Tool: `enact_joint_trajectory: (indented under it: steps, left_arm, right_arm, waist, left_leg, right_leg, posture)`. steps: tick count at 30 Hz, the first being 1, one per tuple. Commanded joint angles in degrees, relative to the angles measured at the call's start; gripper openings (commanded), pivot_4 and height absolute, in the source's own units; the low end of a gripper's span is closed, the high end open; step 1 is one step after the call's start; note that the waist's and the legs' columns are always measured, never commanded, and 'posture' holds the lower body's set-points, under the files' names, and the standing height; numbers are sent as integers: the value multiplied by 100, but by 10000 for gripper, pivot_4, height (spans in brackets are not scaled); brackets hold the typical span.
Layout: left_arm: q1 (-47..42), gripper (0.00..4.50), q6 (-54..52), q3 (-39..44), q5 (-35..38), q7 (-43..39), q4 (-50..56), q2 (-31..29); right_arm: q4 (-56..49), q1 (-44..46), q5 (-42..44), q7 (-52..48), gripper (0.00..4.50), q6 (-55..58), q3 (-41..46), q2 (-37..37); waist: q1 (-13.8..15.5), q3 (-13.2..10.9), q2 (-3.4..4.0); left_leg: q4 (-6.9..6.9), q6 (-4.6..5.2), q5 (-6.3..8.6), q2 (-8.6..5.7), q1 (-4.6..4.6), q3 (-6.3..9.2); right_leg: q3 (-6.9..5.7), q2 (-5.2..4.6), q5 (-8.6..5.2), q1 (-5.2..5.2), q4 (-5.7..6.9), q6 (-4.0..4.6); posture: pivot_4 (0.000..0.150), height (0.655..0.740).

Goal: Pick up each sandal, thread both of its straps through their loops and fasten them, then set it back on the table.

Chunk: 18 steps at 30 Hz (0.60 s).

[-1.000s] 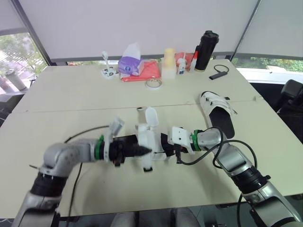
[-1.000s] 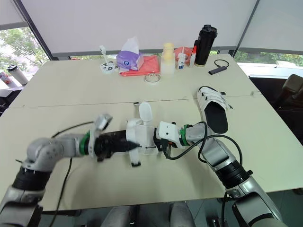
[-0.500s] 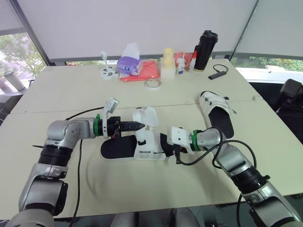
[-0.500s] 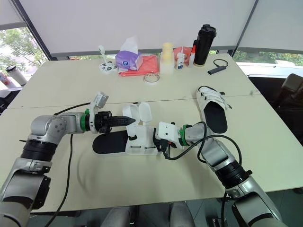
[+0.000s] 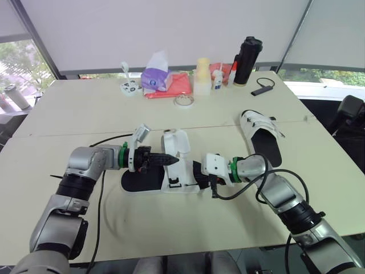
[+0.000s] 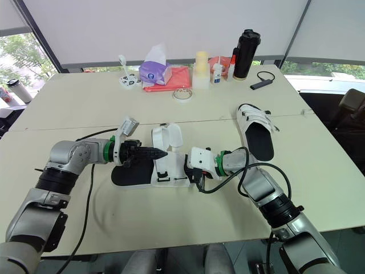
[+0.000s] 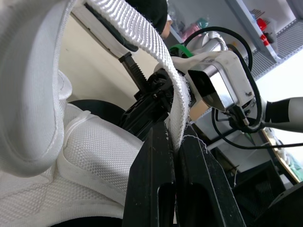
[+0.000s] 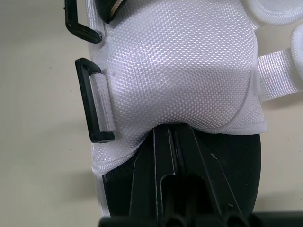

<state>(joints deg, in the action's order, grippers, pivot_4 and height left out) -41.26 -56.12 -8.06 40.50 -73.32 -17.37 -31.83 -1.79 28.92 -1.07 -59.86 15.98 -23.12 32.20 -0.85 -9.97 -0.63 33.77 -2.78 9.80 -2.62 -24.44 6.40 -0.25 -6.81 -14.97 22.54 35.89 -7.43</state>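
Near sandal (image 5: 137, 180): black footbed, white upper, lying flat on the table (image 5: 80, 114).
Left gripper (image 5: 166, 159): over the sandal's middle, pinching its raised white strap (image 7: 142, 45).
Right gripper (image 8: 173, 131): at the sandal's opposite end, fingers pressed together with their tips tucked under the upper's edge.
Second sandal (image 5: 263, 137): well apart, beyond the right gripper.

The sandal (image 5: 171, 178) lies on the table (image 5: 85, 108) before me, held between my left gripper (image 5: 165, 158) at its left and my right gripper (image 5: 198, 172) at its right. The second sandal (image 5: 263, 137) lies farther right and back. The tissue pack (image 5: 158, 77), tape roll (image 5: 184, 101) and flask (image 5: 247, 61) sit near the far edge.
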Motion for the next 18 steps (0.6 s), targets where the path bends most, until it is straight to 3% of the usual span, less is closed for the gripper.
enact_joint_trajectory:
  steps: [1, 18]
  left_arm:
    - [-79, 557, -111, 10, 5, -130, 177, 12]
    - [-159, 557, -291, 195, 71, -150, 256, 16]
  right_arm:
    - [242, -185, -256, 20, 0, 211, -219, 57]
    - [224, -187, -248, 27, 0, 209, -230, 56]
  waist:
    - [-1, 0, 0]
    - [-2, 0, 0]
  left_leg:
    - [0, 0, 0, 1, 0, 0]
    - [0, 0, 0, 2, 0, 0]
  right_leg:
    - [0, 0, 0, 0, 0, 0]
    - [0, 0, 0, 0, 0, 0]
  posture:
    - [1500, 7296]
    - [1500, 7296]
